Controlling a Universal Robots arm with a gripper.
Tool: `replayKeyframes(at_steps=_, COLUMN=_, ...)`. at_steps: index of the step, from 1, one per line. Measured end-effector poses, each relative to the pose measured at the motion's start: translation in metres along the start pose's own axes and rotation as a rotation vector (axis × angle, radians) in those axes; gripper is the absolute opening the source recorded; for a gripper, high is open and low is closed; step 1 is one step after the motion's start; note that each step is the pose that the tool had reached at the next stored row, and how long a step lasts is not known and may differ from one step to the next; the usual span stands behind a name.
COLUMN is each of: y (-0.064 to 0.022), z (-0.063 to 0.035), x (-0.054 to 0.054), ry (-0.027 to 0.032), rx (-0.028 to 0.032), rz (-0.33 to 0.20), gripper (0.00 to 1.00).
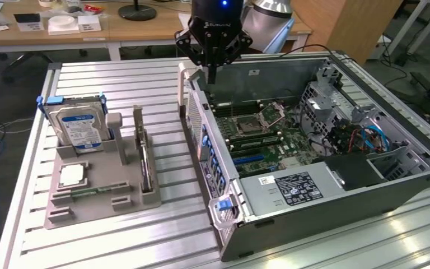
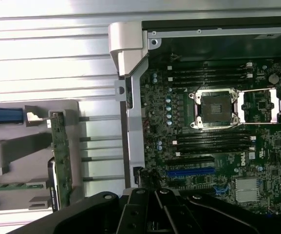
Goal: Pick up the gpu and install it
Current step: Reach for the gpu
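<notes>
Gripper (image 1: 211,75) fingers pressed together w/ nothing btwn them, hanging over the back edge of the open pc case (image 1: 312,224). gpu (image 1: 145,162) is well apart from the fingertips, ~7 o'clock of them in the exterior view, standing on edge in the grey holder (image 1: 96,171). hdd (image 1: 76,126) is at its 10 o'clock.
</notes>
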State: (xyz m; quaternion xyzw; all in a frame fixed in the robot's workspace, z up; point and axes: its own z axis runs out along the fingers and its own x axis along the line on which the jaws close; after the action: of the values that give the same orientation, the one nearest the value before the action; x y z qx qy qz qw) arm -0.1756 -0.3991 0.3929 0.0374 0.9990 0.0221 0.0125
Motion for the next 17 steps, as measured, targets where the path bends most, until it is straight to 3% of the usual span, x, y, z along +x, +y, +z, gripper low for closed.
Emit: replayKeyframes(at_steps=17, y=-0.0016, z=-0.0001, x=0.019, ry=0.0, rx=0.0, rz=0.0, gripper=0.11)
